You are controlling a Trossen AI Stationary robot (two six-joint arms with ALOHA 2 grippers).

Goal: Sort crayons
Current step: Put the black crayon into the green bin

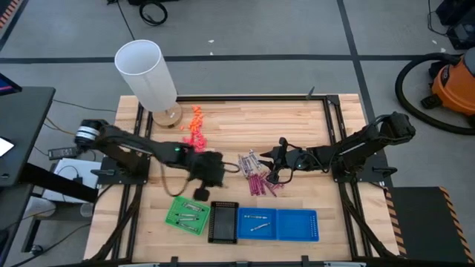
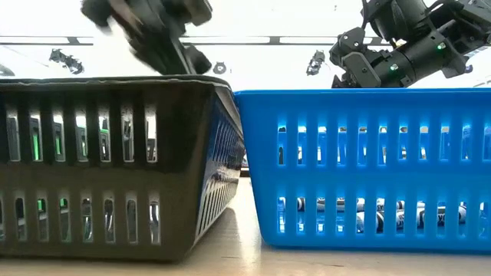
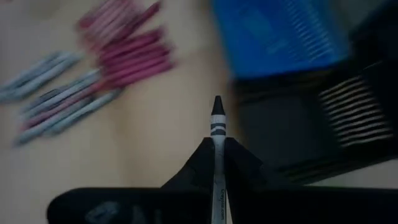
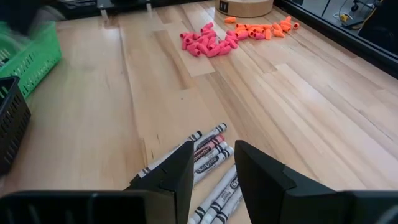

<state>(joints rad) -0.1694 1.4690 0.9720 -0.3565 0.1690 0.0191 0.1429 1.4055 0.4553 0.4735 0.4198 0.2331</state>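
- Nearest the table's front edge sit four slatted plastic trays in a row: a green tray (image 1: 188,215) at about 7 o'clock, a black tray (image 1: 223,222) beside it, and two blue trays (image 1: 278,225) at 5 o'clock, one of which holds a few thin sticks.
- Just behind the black tray hangs the left gripper (image 3: 217,163), its dark fingers pressed together on a single grey crayon (image 3: 217,124); the paper-wrapped stick stands straight out between them, pointed tip forward.
- At the middle of the pale wooden table (image 1: 245,122) lie the loose crayons (image 1: 256,174), grey-silver and magenta sticks bunched side by side, some fanned out.
- Directly over the pile's 3 o'clock side, the right gripper (image 4: 211,165) hovers with its fingers spread apart, holding nothing; several striped grey crayons lie just below it.
- Farther back, toward 11 o'clock, small orange lumps (image 1: 197,113) and bright pink lumps (image 1: 196,136) are scattered.
- Beyond them, at the far left corner, stands a smooth white cylinder (image 1: 146,72) on a round wooden base.
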